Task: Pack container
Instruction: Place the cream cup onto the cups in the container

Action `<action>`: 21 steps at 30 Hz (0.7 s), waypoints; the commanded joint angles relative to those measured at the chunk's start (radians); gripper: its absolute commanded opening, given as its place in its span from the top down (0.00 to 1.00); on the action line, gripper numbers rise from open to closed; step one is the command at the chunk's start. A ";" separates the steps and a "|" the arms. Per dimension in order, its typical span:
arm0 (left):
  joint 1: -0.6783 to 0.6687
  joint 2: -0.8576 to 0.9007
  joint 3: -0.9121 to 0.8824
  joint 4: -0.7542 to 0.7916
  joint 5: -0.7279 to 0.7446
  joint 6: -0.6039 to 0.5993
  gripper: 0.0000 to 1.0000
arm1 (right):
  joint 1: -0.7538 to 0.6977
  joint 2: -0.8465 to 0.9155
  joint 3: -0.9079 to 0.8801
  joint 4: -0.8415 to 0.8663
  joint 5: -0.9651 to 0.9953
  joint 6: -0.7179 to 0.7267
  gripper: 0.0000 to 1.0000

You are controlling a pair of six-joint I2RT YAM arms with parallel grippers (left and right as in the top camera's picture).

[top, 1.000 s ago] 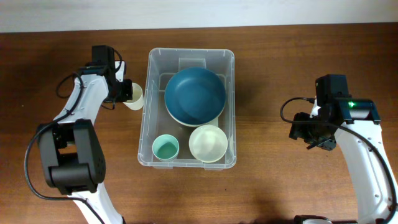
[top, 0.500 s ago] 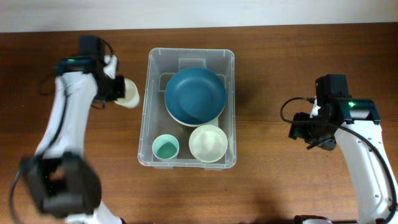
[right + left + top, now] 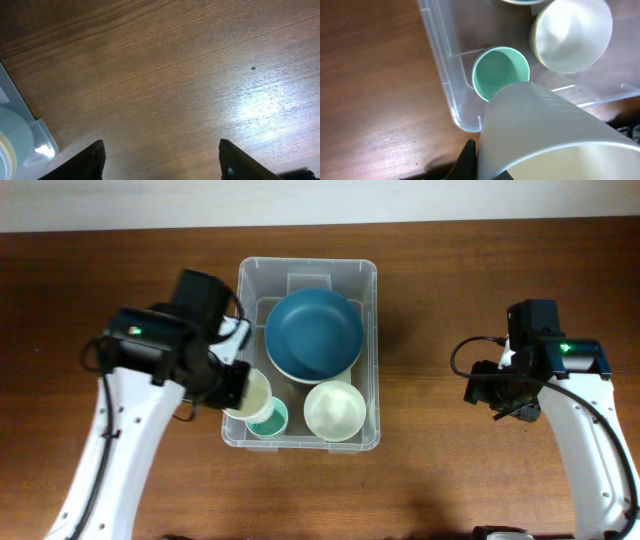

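Left end effector (image 3: 236,384) is clamped on a pale cup (image 3: 545,130), tilted over the near-left corner of the container (image 3: 305,264), which sits mid-counter (image 3: 175,75).

Risk: released tilted, the cup may strike the wall and roll out, or wedge askew in the teal cup (image 3: 500,72) just below.

The cream bowl (image 3: 572,32) and blue bowl (image 3: 313,332) beyond leave little free floor.

Right end effector (image 3: 161,160): fingers apart, well clear.
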 commanded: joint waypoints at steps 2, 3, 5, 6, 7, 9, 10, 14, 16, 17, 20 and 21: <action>-0.018 0.005 -0.119 0.063 0.034 -0.011 0.99 | -0.005 -0.008 0.001 -0.003 0.012 -0.007 0.32; -0.018 0.005 -0.148 0.080 0.034 -0.011 0.99 | -0.005 -0.008 0.001 -0.005 0.012 -0.007 0.32; -0.018 0.005 -0.198 0.119 0.034 -0.010 0.99 | -0.005 -0.008 0.001 -0.005 0.012 -0.007 0.32; -0.018 0.007 -0.215 0.140 0.034 -0.010 0.97 | -0.005 -0.008 0.001 -0.005 0.012 -0.007 0.32; -0.018 0.007 -0.220 0.151 0.033 -0.010 0.85 | -0.005 -0.008 0.001 -0.005 0.012 -0.007 0.32; -0.018 0.007 -0.224 0.178 0.033 -0.010 0.65 | -0.005 -0.008 0.001 -0.005 0.012 -0.007 0.32; -0.018 0.007 -0.224 0.190 0.033 -0.010 0.44 | -0.005 -0.008 0.001 -0.005 0.012 -0.007 0.32; -0.017 0.007 -0.224 0.214 0.033 -0.010 0.38 | -0.005 -0.008 0.001 -0.005 0.012 -0.007 0.32; -0.017 0.007 -0.224 0.222 0.033 -0.010 0.38 | -0.005 -0.008 0.001 -0.005 0.012 -0.007 0.32; -0.017 0.007 -0.224 0.224 0.033 -0.010 0.37 | -0.005 -0.008 0.001 -0.005 0.012 -0.007 0.32; -0.017 0.007 -0.224 0.219 0.033 -0.010 0.38 | -0.005 -0.008 0.001 -0.002 0.012 -0.007 0.32; -0.017 0.007 -0.224 0.217 0.033 -0.010 0.38 | -0.005 -0.008 0.001 0.003 0.012 -0.007 0.32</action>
